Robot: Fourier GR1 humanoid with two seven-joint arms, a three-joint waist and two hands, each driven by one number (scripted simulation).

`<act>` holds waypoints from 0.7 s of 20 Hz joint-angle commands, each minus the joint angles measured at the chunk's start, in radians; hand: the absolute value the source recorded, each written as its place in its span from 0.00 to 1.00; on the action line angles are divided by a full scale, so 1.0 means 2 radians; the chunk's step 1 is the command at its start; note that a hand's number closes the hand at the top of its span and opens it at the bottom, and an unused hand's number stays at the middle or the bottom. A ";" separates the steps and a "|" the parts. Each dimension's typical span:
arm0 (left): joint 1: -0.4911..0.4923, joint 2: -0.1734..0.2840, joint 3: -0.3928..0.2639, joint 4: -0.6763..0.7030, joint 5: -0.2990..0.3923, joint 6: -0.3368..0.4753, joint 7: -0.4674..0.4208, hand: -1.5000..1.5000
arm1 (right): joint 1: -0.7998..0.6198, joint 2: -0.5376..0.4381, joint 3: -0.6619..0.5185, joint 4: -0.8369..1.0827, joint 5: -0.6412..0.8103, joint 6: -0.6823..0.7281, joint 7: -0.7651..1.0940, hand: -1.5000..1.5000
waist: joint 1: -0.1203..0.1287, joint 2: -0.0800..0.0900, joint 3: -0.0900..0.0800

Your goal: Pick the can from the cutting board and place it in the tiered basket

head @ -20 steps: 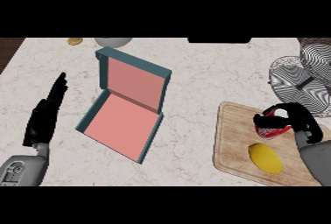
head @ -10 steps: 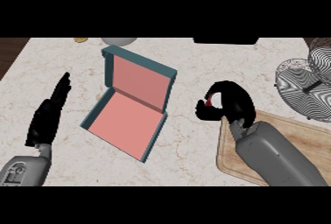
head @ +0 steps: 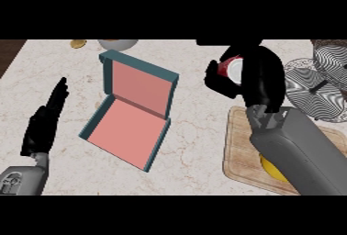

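Curling its fingers round the can (head: 232, 68), the right hand (head: 261, 78) hangs beside the tiered basket (head: 318, 87).

So the can (head: 230, 68) is up in the upper right of the frame, red body with a pale, whitish round end facing the camera. It's tipped on its side rather than standing, and most of it is hidden since the right robot hand (head: 261, 78) is curled around it. It's off the cutting board (head: 240, 151), which sits in the lower right: a light wooden slab with rounded corners, lying flat on the table, partly covered by the forearm. The tiered basket (head: 318, 85) is at the far right edge, a round thing with a black-and-white wavy stripe pattern, cut off by the frame. Can and basket are near each other but apart.
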 commanded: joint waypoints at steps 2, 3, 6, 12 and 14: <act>0.008 -0.001 0.008 -0.005 0.000 -0.002 0.002 0.50 | -0.045 -0.028 -0.049 -0.052 0.044 0.047 0.066 1.00 | -0.003 0.000 0.000; 0.013 -0.014 -0.012 -0.019 -0.015 0.006 0.008 0.50 | -0.032 -0.025 -0.034 -0.052 0.075 0.044 0.067 1.00 | -0.002 0.000 0.000; 0.026 0.007 0.012 -0.030 0.006 -0.014 0.003 0.50 | -0.064 -0.073 -0.068 -0.028 0.053 0.115 0.044 1.00 | 0.002 0.001 0.000; -0.003 0.002 0.022 -0.006 0.004 -0.027 0.003 0.50 | -0.089 -0.079 -0.163 -0.005 -0.022 0.149 -0.016 1.00 | 0.003 0.002 0.000; -0.002 -0.015 0.010 0.003 -0.012 -0.013 0.002 0.50 | -0.047 -0.095 -0.188 0.023 -0.042 0.128 -0.089 1.00 | 0.002 0.003 0.000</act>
